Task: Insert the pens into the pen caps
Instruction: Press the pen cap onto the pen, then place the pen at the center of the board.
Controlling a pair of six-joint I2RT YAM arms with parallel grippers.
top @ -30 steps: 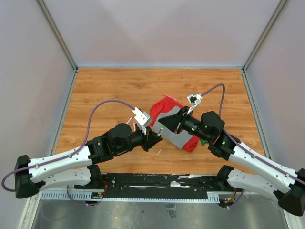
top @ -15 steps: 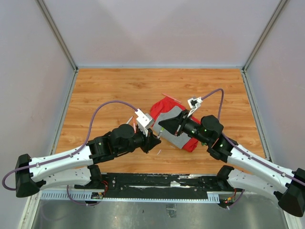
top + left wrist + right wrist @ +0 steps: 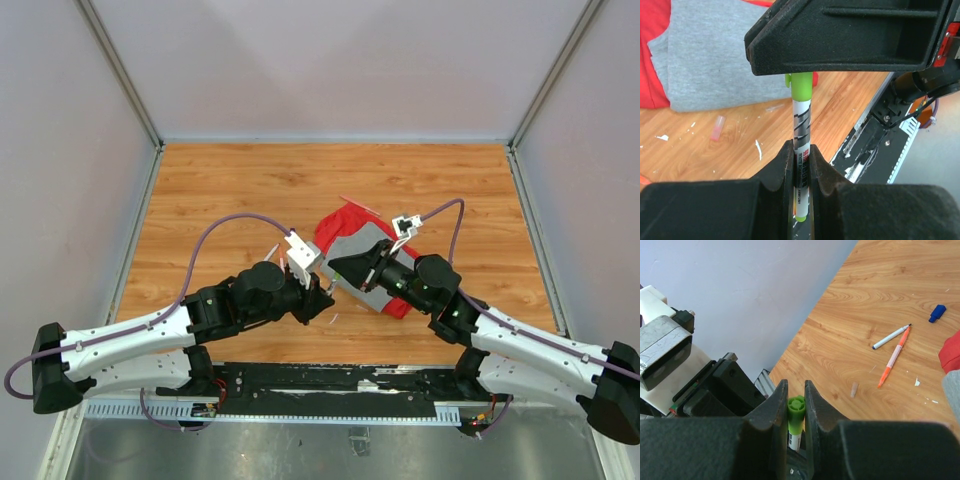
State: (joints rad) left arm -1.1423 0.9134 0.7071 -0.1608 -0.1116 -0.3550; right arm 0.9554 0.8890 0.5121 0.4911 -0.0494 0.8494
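The thin marker pen (image 3: 801, 117) has a white barrel printed with grey zigzag marks and small dark lettering, and a lime-green butt end. The left gripper (image 3: 801, 156) is clamped on its lower barrel, both fingers pressed against it. The pen is held off the wooden table (image 3: 220, 190) near the middle of its near edge, just left of the crumpled red-and-grey cloth (image 3: 362, 262).

A lime-green plastic pen cap (image 3: 796, 407) with a small side tab covers the pen's other end. The right gripper (image 3: 795, 388) is closed on that cap, and the two grippers meet nose to nose. How far the cap is pushed home cannot be told.

On the table to the left, a slim orange pen (image 3: 895, 362) and a white pen with a dark tip (image 3: 890, 337) lie uncapped, their tips almost touching in a narrow V. A small blue cap (image 3: 937, 312) lies beyond them. A tiny pale-pink cap (image 3: 716, 127) lies on the wood just beside the cloth's grey edge.
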